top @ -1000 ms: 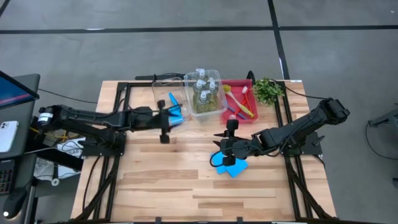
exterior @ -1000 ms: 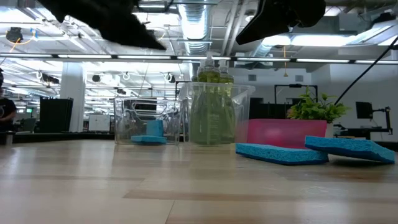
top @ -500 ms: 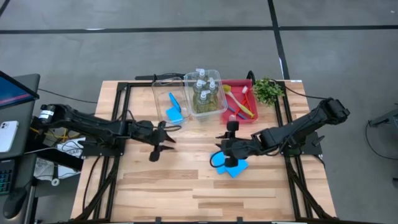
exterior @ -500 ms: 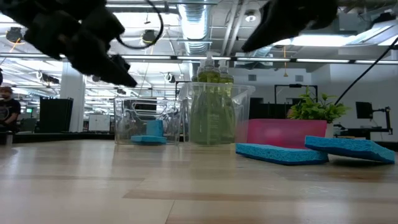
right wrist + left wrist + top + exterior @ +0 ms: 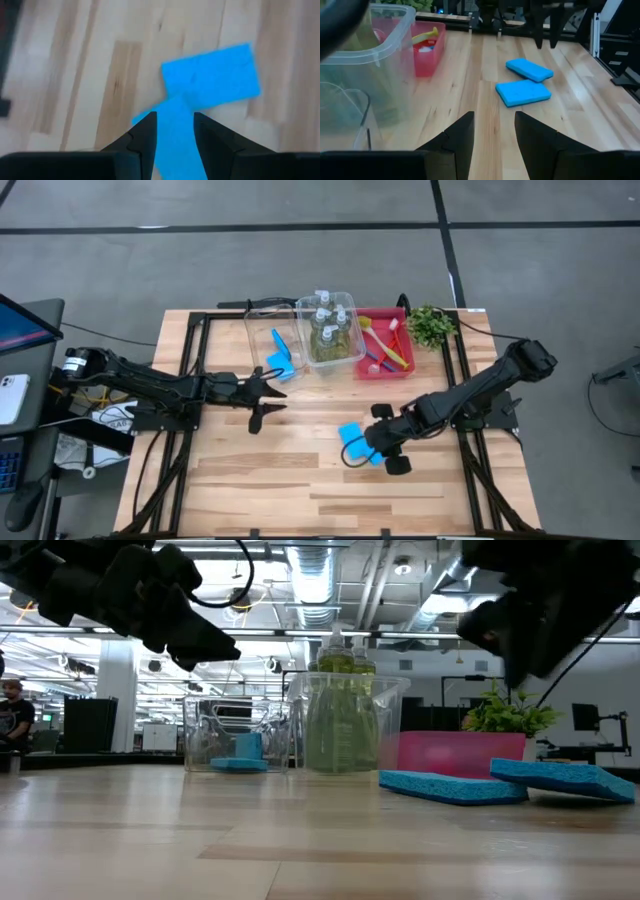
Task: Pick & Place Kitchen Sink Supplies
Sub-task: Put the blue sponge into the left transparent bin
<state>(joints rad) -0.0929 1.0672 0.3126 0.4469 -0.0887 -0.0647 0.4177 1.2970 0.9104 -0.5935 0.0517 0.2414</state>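
Two flat blue sponges lie on the table, one partly overlapping the other [image 5: 353, 440] [image 5: 522, 92] [image 5: 210, 75]. My right gripper [image 5: 386, 452] [image 5: 174, 134] hangs open above them, well off the table in the low view [image 5: 535, 615], fingers pointing down. My left gripper [image 5: 266, 392] [image 5: 493, 135] is open in the air, near the sponge bin's near side, pointing toward the table's right. More blue sponges [image 5: 281, 355] sit in the left clear bin. The bottles [image 5: 328, 320] stand in the second bin. The brushes [image 5: 385, 345] lie in the red tray.
Two clear bins [image 5: 262, 320] [image 5: 345, 355] and the red tray [image 5: 398, 370] stand in a row along the far side, with a small leafy plant [image 5: 430, 325] at the far right. Bare wood lies in front of both grippers. Black frame rails run along the table's sides.
My left gripper drew back from the sponge bin toward the near edge, then edged back toward the bin. My right gripper moved toward the near edge and turned, so it now hangs over the two sponges.
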